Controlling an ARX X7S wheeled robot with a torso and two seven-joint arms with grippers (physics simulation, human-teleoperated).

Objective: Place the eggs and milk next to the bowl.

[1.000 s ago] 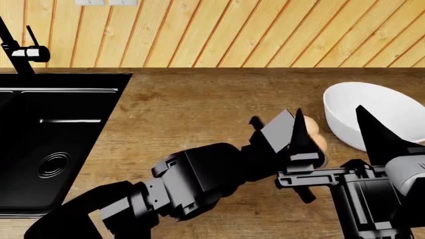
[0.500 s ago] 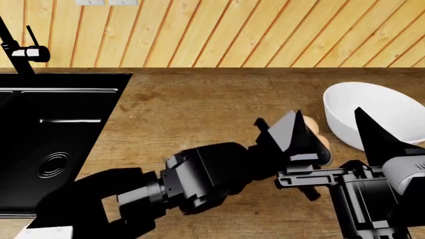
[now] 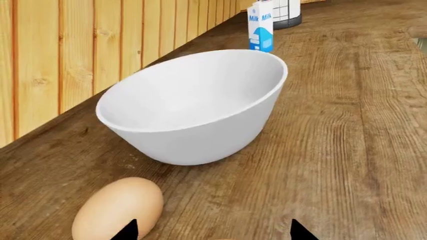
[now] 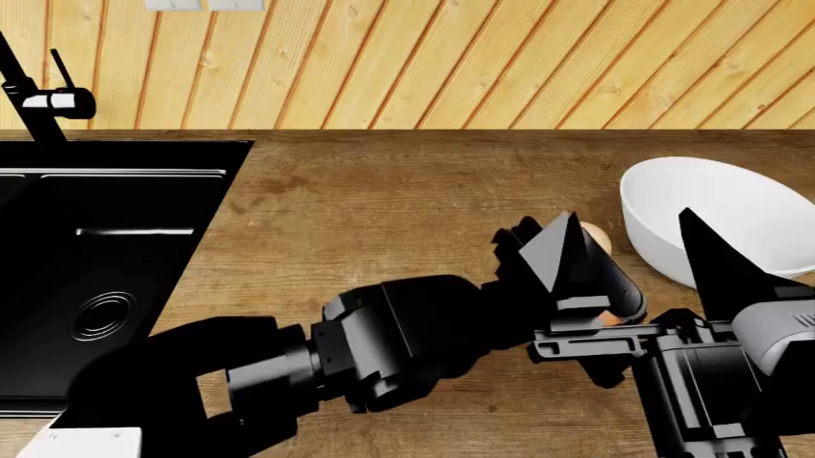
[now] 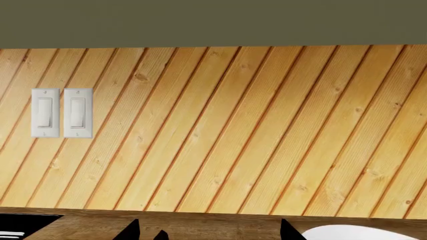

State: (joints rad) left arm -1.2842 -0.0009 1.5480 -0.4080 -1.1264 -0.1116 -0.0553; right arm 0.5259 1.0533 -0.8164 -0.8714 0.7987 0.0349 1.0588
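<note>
The left gripper (image 3: 212,234), fingers spread around one egg, is beside another at the white bowl's (image 3: 193,105) 8 o'clock; right gripper (image 5: 208,229) also spread.

We see a wooden tabletop (image 3: 347,130) carrying a white bowl (image 3: 193,105), an egg (image 3: 119,209) just beside it, and a milk carton (image 3: 260,26) near its wall edge.

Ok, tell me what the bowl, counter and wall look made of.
Bowl: glossy white, likely glazed ceramic or hard plastic; smooth with soft highlights. Counter: dark brown wood, matte, with clear grain lines. Wall: lighter wood planks with knots and grooved seams.
</note>
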